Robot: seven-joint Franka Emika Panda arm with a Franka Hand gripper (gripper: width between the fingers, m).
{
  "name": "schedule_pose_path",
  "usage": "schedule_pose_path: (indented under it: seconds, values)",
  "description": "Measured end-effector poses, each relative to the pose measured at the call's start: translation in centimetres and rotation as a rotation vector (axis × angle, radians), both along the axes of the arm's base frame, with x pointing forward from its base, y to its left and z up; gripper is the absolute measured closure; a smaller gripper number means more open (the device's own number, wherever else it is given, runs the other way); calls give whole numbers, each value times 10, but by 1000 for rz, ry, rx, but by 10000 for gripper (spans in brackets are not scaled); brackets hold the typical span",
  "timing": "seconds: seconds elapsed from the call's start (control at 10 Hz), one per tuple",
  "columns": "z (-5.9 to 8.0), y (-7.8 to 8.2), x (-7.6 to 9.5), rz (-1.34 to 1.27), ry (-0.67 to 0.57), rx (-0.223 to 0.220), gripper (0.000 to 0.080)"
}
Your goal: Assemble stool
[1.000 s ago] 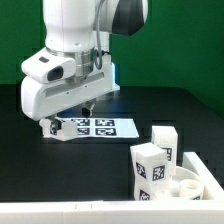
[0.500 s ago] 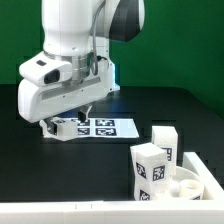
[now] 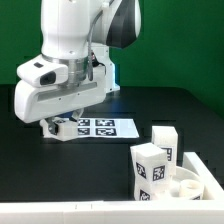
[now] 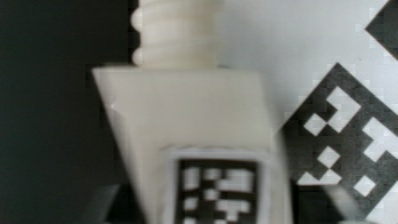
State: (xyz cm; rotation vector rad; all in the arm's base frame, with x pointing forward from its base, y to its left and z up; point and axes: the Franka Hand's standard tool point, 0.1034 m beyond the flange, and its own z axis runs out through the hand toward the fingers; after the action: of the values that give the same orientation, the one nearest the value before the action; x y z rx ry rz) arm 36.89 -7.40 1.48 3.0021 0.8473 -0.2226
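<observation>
One leg (image 4: pixel 187 140) — threaded tip, wrist view only

Surface: you see a black, matte tabletop (image 3: pixel 170 110), bare across its far side and the exterior view's near left.
Marker board: a thin flat white board (image 3: pixel 108 127) printed with black square tags lies flat on the tabletop, toward the exterior view's left of centre.
Leg at the board: a short chunky white plastic leg (image 3: pixel 58 127) with a black-and-white tag is at the board's left end in the exterior view; you cannot tell whether it rests on the table.
Near corner: a round flat white plastic disc seat (image 3: pixel 185 184) sits low at the exterior view's right, with two tagged white legs (image 3: pixel 150 168) just beside it.
</observation>
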Motion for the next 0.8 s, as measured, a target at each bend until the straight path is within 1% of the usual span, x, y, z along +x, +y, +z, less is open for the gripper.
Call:
schedule_pose_path:
  seconds: [0.1,0.2,0.3,0.4,0.5,0.6,0.8]
  values:
    - [1,6,5,-152,-16,-20,478]
    - [4,10,14,-290,-38,-36,478]
    - [7,10,23,-517,-57,-41,478]
    - [8,6,24,-707,-71,-38,478]
    - [6,1,18,-852,-74,-36,478]
    - [4,-6,13,-863,-108,-47,478]
    - [3,-1,13,-863,-67,-37,478]
